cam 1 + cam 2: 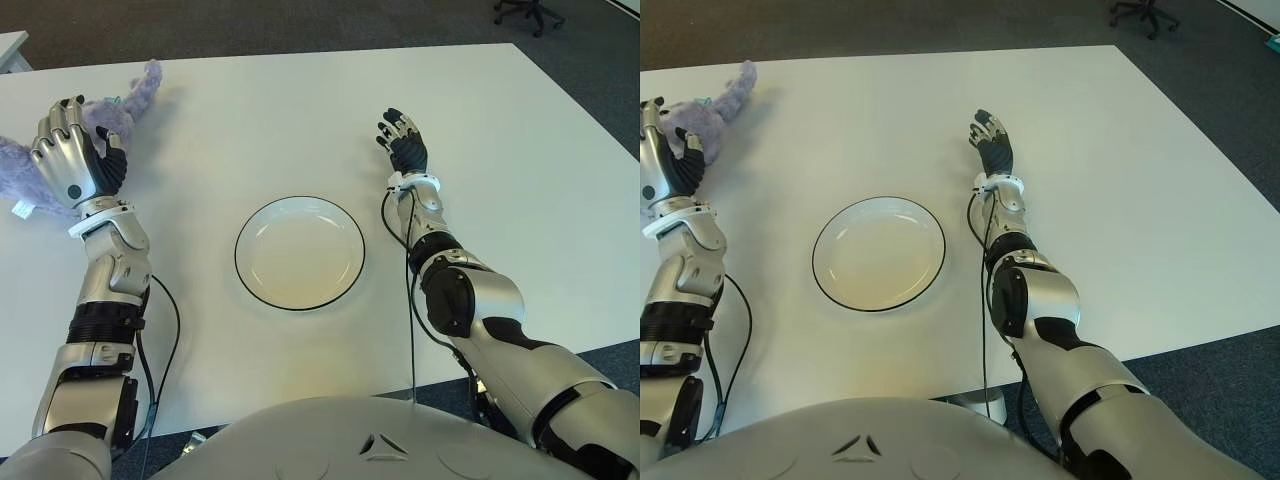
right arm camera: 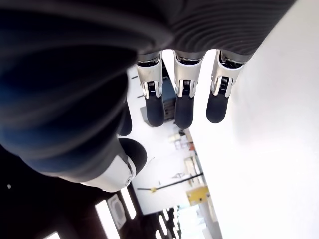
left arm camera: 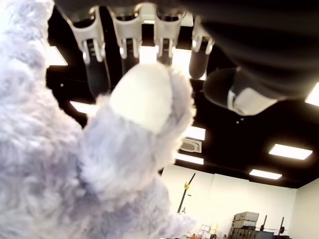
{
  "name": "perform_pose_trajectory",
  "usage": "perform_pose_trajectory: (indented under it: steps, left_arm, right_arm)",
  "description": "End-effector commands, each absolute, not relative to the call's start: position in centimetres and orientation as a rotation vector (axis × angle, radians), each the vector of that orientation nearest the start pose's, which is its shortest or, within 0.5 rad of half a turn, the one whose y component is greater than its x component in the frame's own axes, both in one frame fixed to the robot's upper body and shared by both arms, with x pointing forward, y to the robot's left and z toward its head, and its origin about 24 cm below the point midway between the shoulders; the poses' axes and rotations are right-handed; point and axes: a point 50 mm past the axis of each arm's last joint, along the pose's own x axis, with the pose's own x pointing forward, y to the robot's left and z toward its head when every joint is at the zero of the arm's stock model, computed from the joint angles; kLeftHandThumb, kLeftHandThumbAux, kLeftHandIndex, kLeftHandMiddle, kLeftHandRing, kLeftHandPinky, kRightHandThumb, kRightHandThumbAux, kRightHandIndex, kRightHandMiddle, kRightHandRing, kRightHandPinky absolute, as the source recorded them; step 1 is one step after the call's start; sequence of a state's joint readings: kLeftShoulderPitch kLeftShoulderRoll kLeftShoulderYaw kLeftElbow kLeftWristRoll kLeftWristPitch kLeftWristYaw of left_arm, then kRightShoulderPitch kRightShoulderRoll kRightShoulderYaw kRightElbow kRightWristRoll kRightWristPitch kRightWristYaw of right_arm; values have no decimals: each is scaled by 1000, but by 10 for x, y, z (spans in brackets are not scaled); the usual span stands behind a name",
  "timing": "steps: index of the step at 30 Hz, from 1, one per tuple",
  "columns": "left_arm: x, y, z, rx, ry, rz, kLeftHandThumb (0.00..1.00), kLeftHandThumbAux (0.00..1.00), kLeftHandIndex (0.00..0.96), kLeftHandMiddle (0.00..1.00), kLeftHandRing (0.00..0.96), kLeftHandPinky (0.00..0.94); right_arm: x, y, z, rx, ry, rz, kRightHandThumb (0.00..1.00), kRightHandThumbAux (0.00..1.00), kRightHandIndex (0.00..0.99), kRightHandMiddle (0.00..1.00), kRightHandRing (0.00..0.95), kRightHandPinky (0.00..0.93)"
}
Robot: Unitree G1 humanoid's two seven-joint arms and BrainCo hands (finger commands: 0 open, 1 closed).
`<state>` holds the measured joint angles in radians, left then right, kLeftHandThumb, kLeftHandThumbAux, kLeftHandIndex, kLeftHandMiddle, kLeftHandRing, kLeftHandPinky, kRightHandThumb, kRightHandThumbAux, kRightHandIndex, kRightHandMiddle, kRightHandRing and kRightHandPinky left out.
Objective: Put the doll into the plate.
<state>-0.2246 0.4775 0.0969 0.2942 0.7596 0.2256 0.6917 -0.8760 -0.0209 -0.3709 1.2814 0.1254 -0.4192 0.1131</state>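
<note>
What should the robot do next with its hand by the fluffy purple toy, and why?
Probably close the left hand around the purple plush doll. The hand sits over the doll at the table's far left, and the left wrist view shows its fingers still straight beside the fur, not gripping. The plate is empty, and the right hand is open, right of the plate.

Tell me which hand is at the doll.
The left hand, over the purple doll at the table's far left. The right hand shows right of the plate, fingers open, holding nothing.

A white table (image 1: 520,200) on grey carpet (image 1: 300,25); office chair (image 1: 528,12) beyond.
</note>
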Motion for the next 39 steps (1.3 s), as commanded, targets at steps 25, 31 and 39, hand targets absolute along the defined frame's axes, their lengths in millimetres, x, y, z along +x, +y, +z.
perform_pose_trajectory:
  steps: [25,31,39]
  left_arm:
    - [284,303,93,1201,-98,837,691,410,140,177,199,256]
    - [285,304,92,1196,-94,834,691,413,142,172,191,244]
    - [288,305,90,1185,-69,820,694,410,138,160,175,225]
  right_arm:
    - [364,-133,29,297,127,-14,695,776,189,151,128,146]
    - [364,-133,29,299,126,-12,701,777,188,150,127,146]
    - [364,-134,29,297,124,-13,681,771,197,152,128,148]
